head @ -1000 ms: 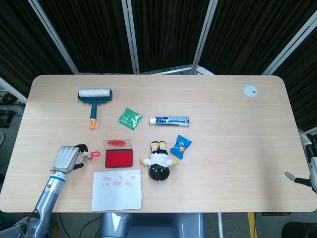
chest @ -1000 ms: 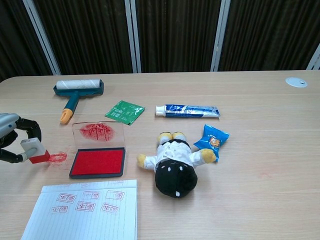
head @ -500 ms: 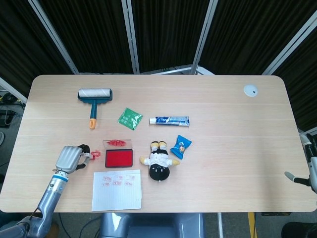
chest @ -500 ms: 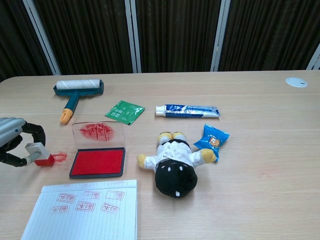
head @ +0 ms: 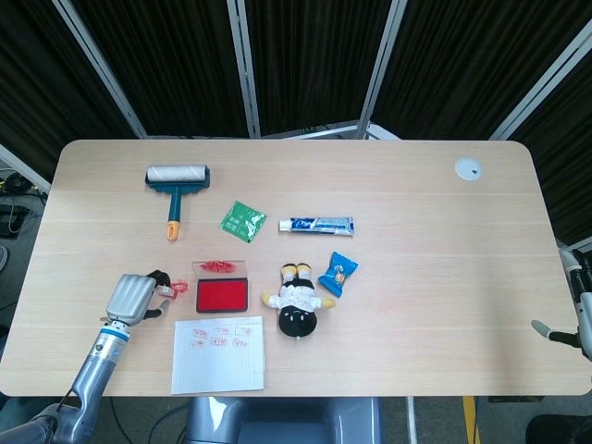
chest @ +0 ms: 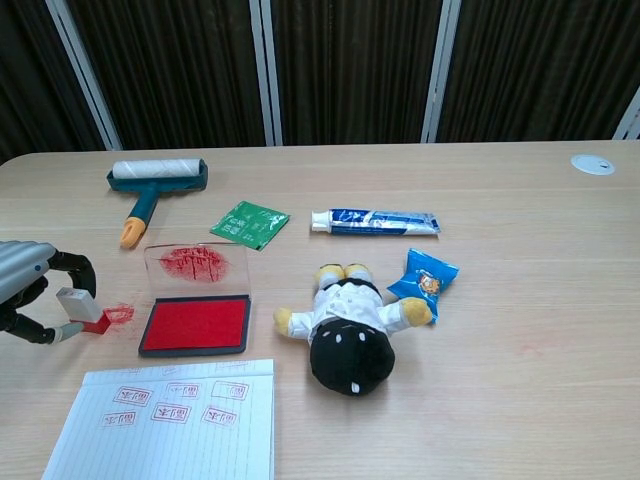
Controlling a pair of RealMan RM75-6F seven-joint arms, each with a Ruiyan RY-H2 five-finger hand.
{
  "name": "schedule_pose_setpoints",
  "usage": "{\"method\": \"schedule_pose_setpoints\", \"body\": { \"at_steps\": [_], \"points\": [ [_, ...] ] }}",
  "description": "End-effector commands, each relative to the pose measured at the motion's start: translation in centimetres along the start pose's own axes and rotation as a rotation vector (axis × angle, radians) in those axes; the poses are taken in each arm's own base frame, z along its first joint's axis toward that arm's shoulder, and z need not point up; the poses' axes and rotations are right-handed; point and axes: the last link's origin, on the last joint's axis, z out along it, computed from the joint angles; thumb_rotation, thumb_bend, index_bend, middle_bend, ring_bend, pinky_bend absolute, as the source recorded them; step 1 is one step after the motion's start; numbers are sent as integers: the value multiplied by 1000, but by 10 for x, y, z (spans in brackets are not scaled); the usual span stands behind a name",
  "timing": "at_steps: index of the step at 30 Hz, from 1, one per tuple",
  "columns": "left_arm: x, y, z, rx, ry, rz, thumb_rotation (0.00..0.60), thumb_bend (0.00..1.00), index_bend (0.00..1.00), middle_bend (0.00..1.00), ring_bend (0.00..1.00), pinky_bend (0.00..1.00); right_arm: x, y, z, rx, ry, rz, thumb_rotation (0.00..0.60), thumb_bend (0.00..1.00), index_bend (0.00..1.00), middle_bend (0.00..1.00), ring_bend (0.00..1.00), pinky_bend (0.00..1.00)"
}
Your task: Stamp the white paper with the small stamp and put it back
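The small stamp (chest: 80, 305), a white block with a red base, stands on a red ink smudge on the table, left of the red ink pad (chest: 195, 324). My left hand (chest: 25, 275) curls around it, one finger over its top and the thumb at its near side, pinching it. In the head view the left hand (head: 131, 298) covers most of the stamp (head: 165, 292). The white lined paper (chest: 170, 430) lies at the front edge with several red stamp marks along its top. Only a sliver of my right hand (head: 548, 329) shows at the far right edge.
The pad's clear lid (chest: 196, 263) lies open behind it. A plush doll (chest: 350, 325), a blue snack bag (chest: 423, 277), a toothpaste tube (chest: 375, 222), a green packet (chest: 250, 223) and a lint roller (chest: 155, 178) spread across the middle. A white disc (chest: 593, 164) sits far right.
The stamp went from tilted and lifted in my left hand to standing upright on the red smudge. The hand lowered slightly.
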Motion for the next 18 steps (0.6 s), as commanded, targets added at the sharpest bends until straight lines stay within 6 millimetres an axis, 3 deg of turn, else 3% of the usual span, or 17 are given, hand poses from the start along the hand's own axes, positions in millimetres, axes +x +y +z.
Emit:
{"method": "schedule_pose_setpoints", "body": {
  "at_steps": [1,11,18],
  "points": [
    [0,0,0,1,0,0,600,229,431,419,869,831,0,0,0,0,0,0,600,0,0,0,0,0],
    [3,-1,-3,7,17,-10,600,179,385,354,868,829,1,-1,0,4,0,5,600,0,0,0,0,0],
    [25,4,-14,-3,92,-5,600,105,327,280,859,825,5,-3,-4,19,8,26,600,0,0,0,0,0]
  ]
}}
